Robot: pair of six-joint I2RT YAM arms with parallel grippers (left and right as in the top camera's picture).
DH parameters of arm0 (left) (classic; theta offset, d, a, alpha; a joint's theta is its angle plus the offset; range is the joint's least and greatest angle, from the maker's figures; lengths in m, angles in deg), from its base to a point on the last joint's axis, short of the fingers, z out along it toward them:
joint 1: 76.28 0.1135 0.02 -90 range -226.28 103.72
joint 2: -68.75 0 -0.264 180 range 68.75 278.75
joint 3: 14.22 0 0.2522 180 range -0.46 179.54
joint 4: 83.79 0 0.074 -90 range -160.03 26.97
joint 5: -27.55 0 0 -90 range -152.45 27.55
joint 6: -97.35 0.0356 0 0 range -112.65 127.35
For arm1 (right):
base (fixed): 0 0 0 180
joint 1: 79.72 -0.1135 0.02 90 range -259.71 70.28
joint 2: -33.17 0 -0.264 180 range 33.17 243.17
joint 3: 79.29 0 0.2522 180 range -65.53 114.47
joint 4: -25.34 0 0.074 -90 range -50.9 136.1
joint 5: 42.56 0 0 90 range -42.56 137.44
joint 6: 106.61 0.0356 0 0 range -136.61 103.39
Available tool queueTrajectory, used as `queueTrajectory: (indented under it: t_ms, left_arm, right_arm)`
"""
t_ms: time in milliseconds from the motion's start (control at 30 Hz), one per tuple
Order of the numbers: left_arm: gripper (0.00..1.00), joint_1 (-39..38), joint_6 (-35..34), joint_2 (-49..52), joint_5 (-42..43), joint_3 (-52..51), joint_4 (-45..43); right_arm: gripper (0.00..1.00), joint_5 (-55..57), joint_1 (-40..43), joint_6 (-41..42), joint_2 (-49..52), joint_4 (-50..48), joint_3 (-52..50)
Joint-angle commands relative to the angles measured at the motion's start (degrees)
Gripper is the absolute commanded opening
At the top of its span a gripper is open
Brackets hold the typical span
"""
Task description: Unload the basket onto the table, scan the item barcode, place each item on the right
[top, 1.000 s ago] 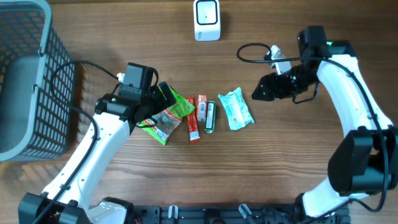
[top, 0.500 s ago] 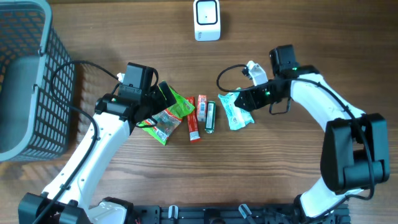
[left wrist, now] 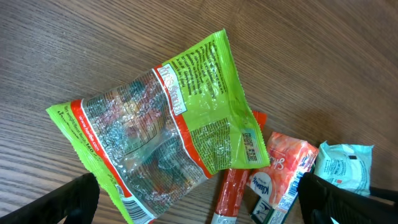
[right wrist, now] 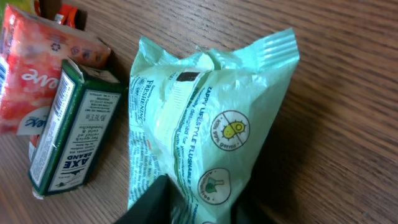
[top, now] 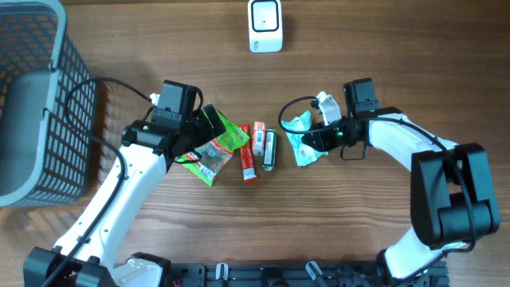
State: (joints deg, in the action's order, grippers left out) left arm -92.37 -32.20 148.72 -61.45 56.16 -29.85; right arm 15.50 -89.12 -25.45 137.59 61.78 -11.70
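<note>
Scan under way: the mint-green pouch [top: 303, 137], the item I mean to scan, sits at the right end of a row of goods at mid-table. Its near end is bunched between the fingers of the right gripper [right wrist: 196, 202], which I judge closed on it. I cannot tell whether the pouch is clear of the wood. It is well apart from the white scanner [top: 264, 25] at the table's far edge. By my reading the grasp is made, while the lift, the carry and the turning of the barcode to the scanner are all left. I can make out no barcode on the side that shows.

Just beside the pouch lie a dark green box [right wrist: 74, 137] and an orange-and-white packet [right wrist: 37, 68]. The left gripper [left wrist: 205, 202] hangs with jaws wide apart, holding nothing, over a lime-green snack bag [left wrist: 161, 124]. The grey basket [top: 48, 104] at far left shows nothing inside, in the part in view.
</note>
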Motion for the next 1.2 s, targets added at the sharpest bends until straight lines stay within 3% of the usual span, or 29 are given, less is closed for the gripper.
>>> queueTrajectory:
  t_ms: [0, 100, 333, 633, 700, 800, 867, 933, 1000, 1167]
  left_arm:
    - [1.0, 0.2, 0.3, 0.2, 0.0, 0.3, 0.0]
    - [1.0, 0.2, 0.3, 0.2, 0.0, 0.3, 0.0]
    - [1.0, 0.2, 0.3, 0.2, 0.0, 0.3, 0.0]
    - [1.0, 0.2, 0.1, 0.2, 0.8, 0.3, -2.8]
    - [1.0, 0.5, 0.4, -0.2, 7.6, 0.3, -3.9]
    - [1.0, 1.5, 12.6, -0.6, 30.1, 0.3, -10.1]
    - [1.0, 2.9, 12.8, -0.6, 44.2, 0.3, -13.0]
    - [0.98, 3.5, 13.9, -0.6, 51.8, 0.3, -15.6]
    - [0.91, 3.1, 14.4, -0.6, 57.0, 0.3, -19.0]
    - [0.73, -0.1, 15.0, -0.6, 59.2, 0.3, -22.2]
  right_arm:
    - [0.13, 1.6, 0.0, 2.3, -1.5, 4.3, 1.6]
    - [0.04, -3.5, 0.0, 3.0, -6.8, 8.4, 5.5]
    - [0.04, -5.6, 0.0, 13.2, -20.2, 11.2, 5.8]
    - [0.04, -14.1, 0.0, 16.9, -21.0, 12.1, 5.7]
    - [0.04, -14.1, 0.0, 16.7, -21.0, 13.3, 5.7]
    - [0.04, -15.7, 0.5, 16.3, -21.0, 15.1, 5.7]
    - [0.04, -19.5, 1.0, 16.4, -21.0, 14.8, 5.7]
    - [0.04, -24.3, 1.0, 16.4, -21.0, 14.1, 5.7]
    - [0.04, -29.9, 1.0, 16.5, -21.0, 13.1, 5.7]
    - [0.04, -35.9, 0.1, 19.8, -21.0, 9.9, 5.7]
